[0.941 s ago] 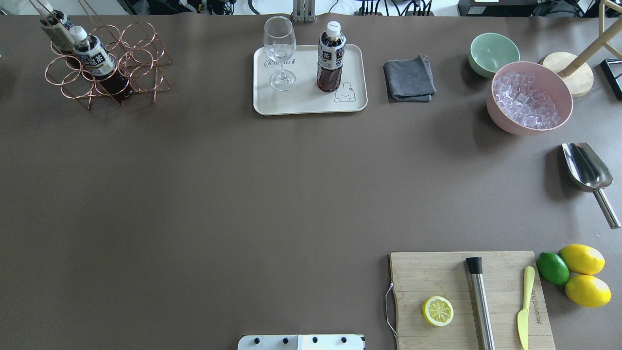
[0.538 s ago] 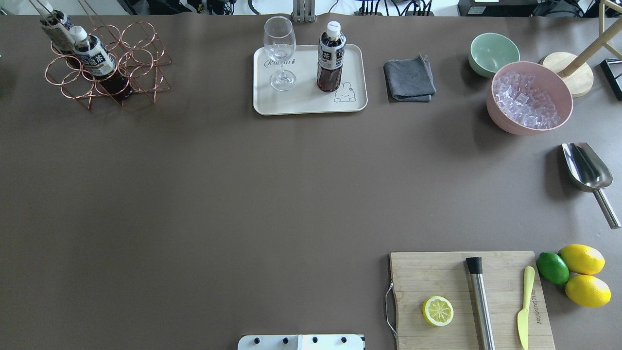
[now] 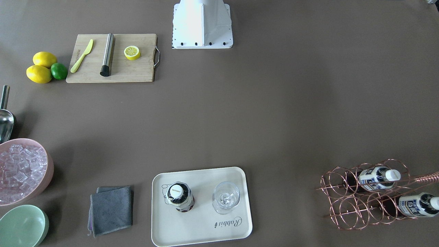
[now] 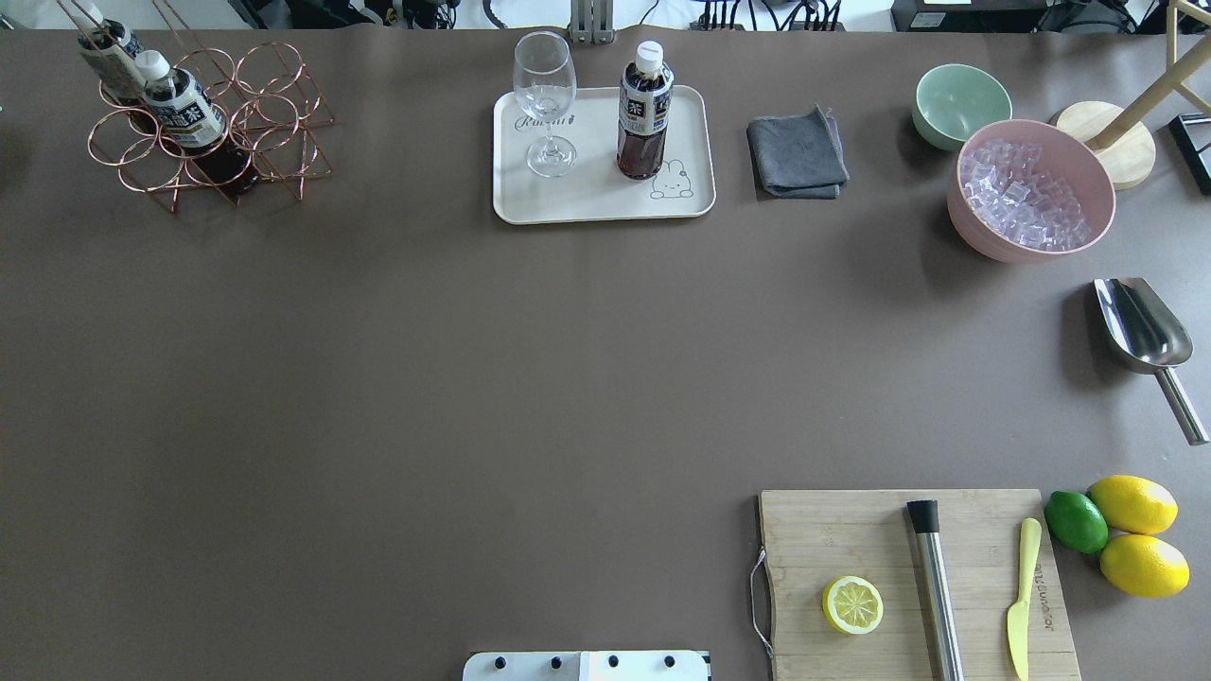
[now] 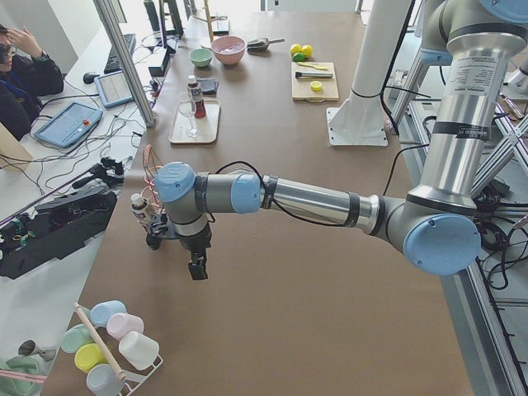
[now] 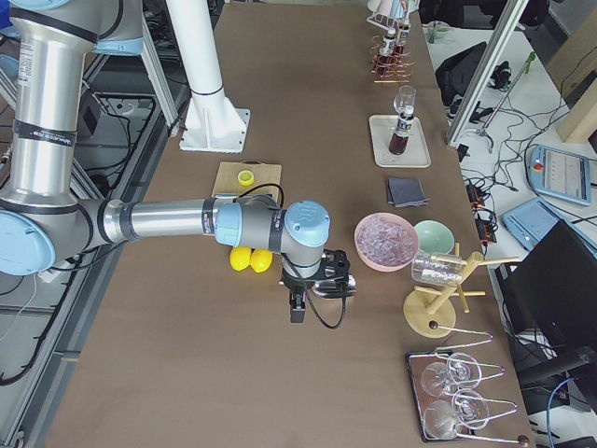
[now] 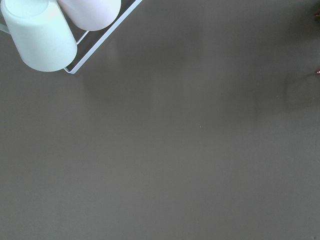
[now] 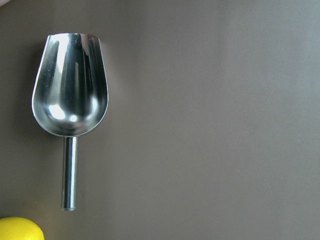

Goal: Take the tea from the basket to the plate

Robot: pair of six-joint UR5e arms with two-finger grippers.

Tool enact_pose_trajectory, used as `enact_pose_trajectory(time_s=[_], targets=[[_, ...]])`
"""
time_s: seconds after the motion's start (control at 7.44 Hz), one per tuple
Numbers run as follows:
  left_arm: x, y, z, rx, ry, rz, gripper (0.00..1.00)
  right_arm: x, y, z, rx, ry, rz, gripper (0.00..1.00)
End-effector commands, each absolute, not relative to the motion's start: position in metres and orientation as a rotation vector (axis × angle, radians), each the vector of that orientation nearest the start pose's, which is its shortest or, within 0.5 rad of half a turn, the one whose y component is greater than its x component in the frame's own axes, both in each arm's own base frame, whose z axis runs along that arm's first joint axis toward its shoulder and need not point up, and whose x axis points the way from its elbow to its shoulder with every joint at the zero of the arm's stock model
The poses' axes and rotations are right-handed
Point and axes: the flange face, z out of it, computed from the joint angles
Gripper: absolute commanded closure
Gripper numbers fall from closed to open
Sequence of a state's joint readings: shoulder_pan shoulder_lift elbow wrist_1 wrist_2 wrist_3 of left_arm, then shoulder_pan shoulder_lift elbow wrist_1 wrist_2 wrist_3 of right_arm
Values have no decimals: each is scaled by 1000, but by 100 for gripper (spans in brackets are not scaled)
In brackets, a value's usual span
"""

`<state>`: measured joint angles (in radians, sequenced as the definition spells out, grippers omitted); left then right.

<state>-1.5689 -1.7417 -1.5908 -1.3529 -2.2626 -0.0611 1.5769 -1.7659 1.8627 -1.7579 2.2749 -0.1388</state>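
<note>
One tea bottle [image 4: 645,109] stands upright on the cream plate [image 4: 596,200], beside the rabbit drawing; it also shows in the front view [image 3: 179,196]. Two more tea bottles [image 4: 184,112] [image 4: 112,52] lean in the copper wire basket [image 4: 274,123] at the far left. My left gripper [image 5: 196,268] shows only in the exterior left view, hanging high over bare table beyond the basket's end. My right gripper [image 6: 297,310] shows only in the exterior right view, over the table near the scoop. I cannot tell whether either is open or shut.
A wine glass [image 4: 546,104] stands on the plate left of the bottle. A grey cloth [image 4: 797,154], green bowl [image 4: 960,104], pink bowl of ice [image 4: 1031,189], steel scoop [image 8: 70,85] and cutting board [image 4: 851,530] lie to the right. Pastel cups [image 7: 40,35] sit off to the side of the left wrist.
</note>
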Motion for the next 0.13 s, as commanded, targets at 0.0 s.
enact_pose_trajectory(time_s=[0.0], targets=[[-68, -556, 585, -46, 691, -66, 2, 71, -402, 624, -31, -708, -94, 0]])
